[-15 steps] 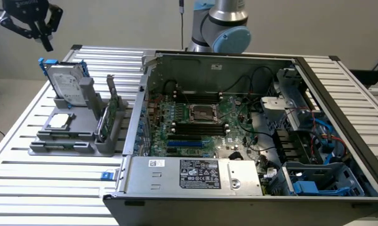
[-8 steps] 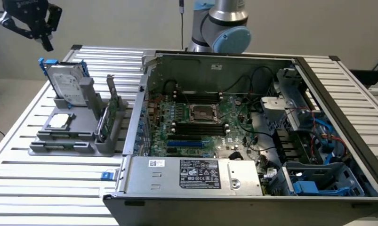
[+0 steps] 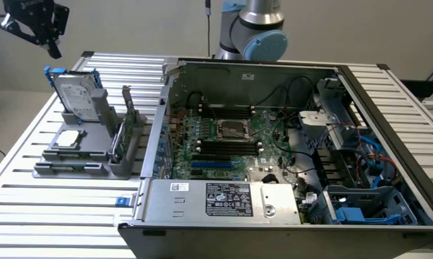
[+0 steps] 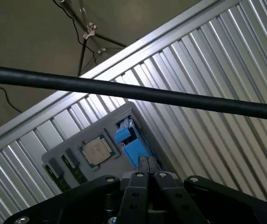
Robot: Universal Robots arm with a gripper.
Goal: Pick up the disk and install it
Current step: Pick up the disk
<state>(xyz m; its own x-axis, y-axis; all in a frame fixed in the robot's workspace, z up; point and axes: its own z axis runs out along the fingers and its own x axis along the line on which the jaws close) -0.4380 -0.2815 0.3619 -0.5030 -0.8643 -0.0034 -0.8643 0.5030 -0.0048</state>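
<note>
Up over the far corner of the table (image 3: 43, 216), at the exterior view's left, the jaws hang pressed tight together with nothing between them, well above the disk (image 3: 78, 97). The disk stands on edge in a grey holder (image 3: 80, 162), with its blue frame around it and its labelled face showing. A small square chip (image 3: 70, 138) lies flat in the holder just in front of it. A green card (image 3: 128, 116) stands on edge between the disk and the open computer case (image 3: 274, 205).
</note>
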